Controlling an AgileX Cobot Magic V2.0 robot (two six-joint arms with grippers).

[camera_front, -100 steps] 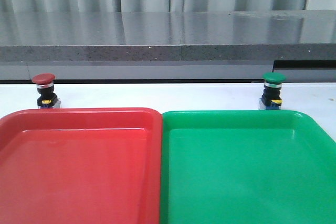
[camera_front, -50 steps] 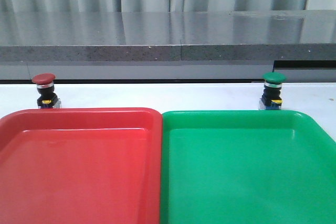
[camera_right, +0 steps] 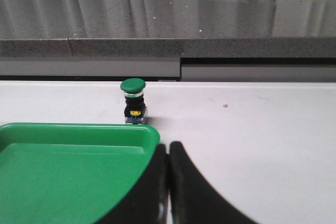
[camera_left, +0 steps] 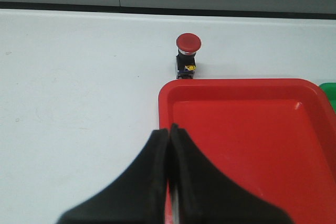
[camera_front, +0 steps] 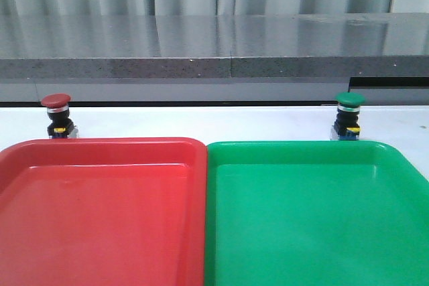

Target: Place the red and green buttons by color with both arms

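With both arms held back from the work, I see my left pincer [camera_left: 169,135] clenched, its two black fingers pressed flat together and gripping nothing. It hangs over the near left rim of the red tray [camera_left: 252,145], above where the tray meets the bare white bench [camera_left: 79,103]. Out past the tray's far edge, on the bench and just beside the tray's far left corner, the red button [camera_left: 188,56] stands upright, dark-red cap on top and yellow-and-blue base below, well apart from the pincer.

My right pincer [camera_right: 168,153] is likewise clenched, fingers touching along their length, empty. It sits over the right rim of the green tray [camera_right: 68,166]. Beyond that tray's far edge the green button [camera_right: 133,100] stands upright on the bench, just beside the tray's far right corner.

From the front camera I see neither arm. The red tray [camera_front: 100,212] and green tray [camera_front: 315,219] lie side by side along the bench's near edge, their inner rims touching or very nearly so. The red button [camera_front: 56,116] stands behind the red tray toward the bench's far left, and the green button [camera_front: 349,116] behind the green tray toward the far right. A grey stone ledge [camera_front: 214,48] runs along the bench's far edge.
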